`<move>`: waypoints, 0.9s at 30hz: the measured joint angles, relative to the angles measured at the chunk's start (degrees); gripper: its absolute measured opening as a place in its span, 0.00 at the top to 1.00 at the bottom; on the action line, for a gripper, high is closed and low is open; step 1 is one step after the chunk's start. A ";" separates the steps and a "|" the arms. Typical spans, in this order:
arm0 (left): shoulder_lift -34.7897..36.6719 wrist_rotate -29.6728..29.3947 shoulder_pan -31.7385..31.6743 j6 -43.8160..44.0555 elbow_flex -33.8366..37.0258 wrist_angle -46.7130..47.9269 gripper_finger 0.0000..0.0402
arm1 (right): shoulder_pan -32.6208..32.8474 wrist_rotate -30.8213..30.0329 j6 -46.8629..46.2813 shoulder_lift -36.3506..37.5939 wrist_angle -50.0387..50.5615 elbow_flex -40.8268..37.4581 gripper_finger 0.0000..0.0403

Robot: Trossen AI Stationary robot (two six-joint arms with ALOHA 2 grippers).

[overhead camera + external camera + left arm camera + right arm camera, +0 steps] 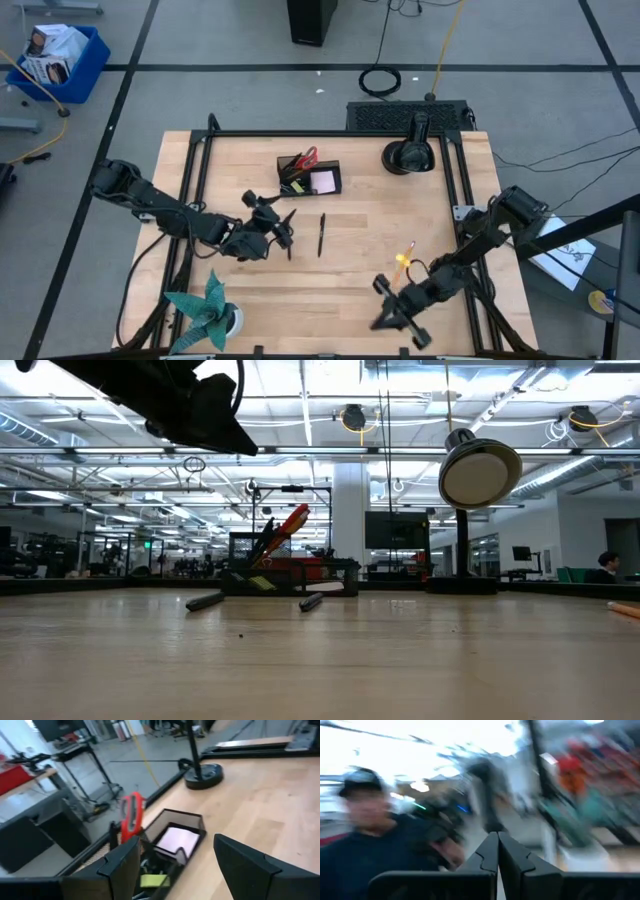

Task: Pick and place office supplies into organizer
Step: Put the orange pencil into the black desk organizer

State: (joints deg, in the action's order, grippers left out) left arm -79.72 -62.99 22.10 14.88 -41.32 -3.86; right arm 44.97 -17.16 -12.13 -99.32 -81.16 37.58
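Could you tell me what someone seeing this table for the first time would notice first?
Probably the black organizer at the table's far middle, with red-handled scissors standing up in it and a pink sticky-note pad in its tray. Next, two black pens lie on bare wood in the centre, one just right of the left gripper, whose fingers stand open and empty. The right gripper sits shut near the front edge, beside an orange pencil.

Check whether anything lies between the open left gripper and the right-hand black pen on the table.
Nothing visible does. The left gripper hovers open beside that black pen, with only bare table between them. The organizer sits farther back, out of that path.
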 joint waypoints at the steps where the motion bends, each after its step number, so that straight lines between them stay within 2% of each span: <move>1: 0.00 1.00 -0.21 -0.04 0.00 -0.20 0.36 | -0.04 2.93 2.48 -0.63 -3.13 0.65 1.00; 2: 0.00 1.85 -0.44 -0.14 0.00 -0.28 0.36 | -0.04 3.44 4.17 -0.91 -4.49 1.19 1.00; 3: -0.01 2.59 -0.68 -0.08 0.00 -0.17 0.36 | 0.02 0.83 5.37 -0.89 -4.32 1.36 1.00; 4: -0.02 3.45 -0.81 -0.04 0.00 -0.14 0.36 | 0.35 -5.05 5.86 -0.58 -3.12 1.36 1.00; 8: -0.04 5.13 -0.86 -0.18 0.00 -0.11 0.36 | 1.23 -37.24 4.17 -0.15 4.25 1.33 1.00; 9: -0.04 5.15 -0.86 -0.18 0.00 -0.11 0.36 | 1.22 -43.67 3.33 -0.18 5.53 1.29 1.00; 15: -0.04 5.96 -0.82 -0.18 0.00 -0.02 0.36 | 1.38 -71.65 2.09 -0.20 9.35 1.29 1.00; 22: -0.04 6.18 -0.82 0.41 0.00 -0.15 0.36 | -0.82 -72.49 0.15 0.25 12.32 0.41 1.00; 25: -0.04 6.18 -0.82 0.43 0.00 -0.19 0.36 | -1.02 -68.47 -2.42 0.18 14.56 0.39 1.00; 27: -0.04 6.18 -0.82 0.46 0.00 -0.08 0.36 | -0.02 -71.20 -7.39 0.19 17.17 0.39 1.00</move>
State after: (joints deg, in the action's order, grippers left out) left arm -79.77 -56.82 21.28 15.34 -41.32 -3.94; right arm 44.95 -88.36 -19.52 -99.13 -63.99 37.98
